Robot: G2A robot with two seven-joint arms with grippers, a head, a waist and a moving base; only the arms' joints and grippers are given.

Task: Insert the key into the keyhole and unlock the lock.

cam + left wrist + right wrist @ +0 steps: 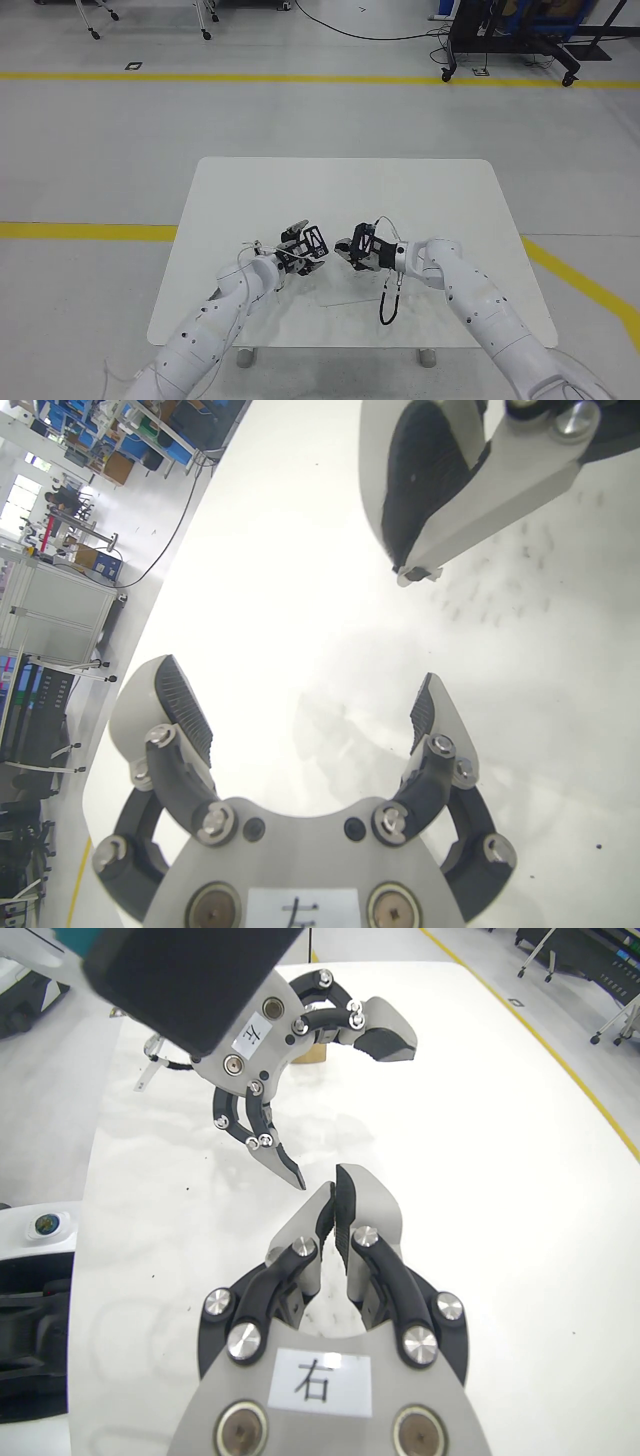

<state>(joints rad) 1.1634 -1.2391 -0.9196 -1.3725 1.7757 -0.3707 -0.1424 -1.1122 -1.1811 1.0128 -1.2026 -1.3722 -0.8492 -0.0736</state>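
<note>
My left gripper (pixel 306 244) hangs open over the middle of the white table (pixel 450 200), its ribbed pads (pixel 186 705) wide apart with bare tabletop between them. My right gripper (pixel 346 252) faces it from a short way off, shut, its tips (pixel 415 573) nearly level with the left gripper's nearer finger (pixel 286 1167). Whether anything thin sits between the right pads (pixel 344 1200) I cannot tell. A small tan block, likely the lock (pixel 311 1056), lies on the table behind the left gripper (pixel 352 1118), mostly hidden by it. No key can be made out.
A white tag (pixel 143 1079) on a thin cable hangs by the left wrist. A black cable loop (pixel 388 300) dangles under the right forearm. The table's near edge (pixel 350 345) lies close below both arms. Carts and racks stand on the floor beyond.
</note>
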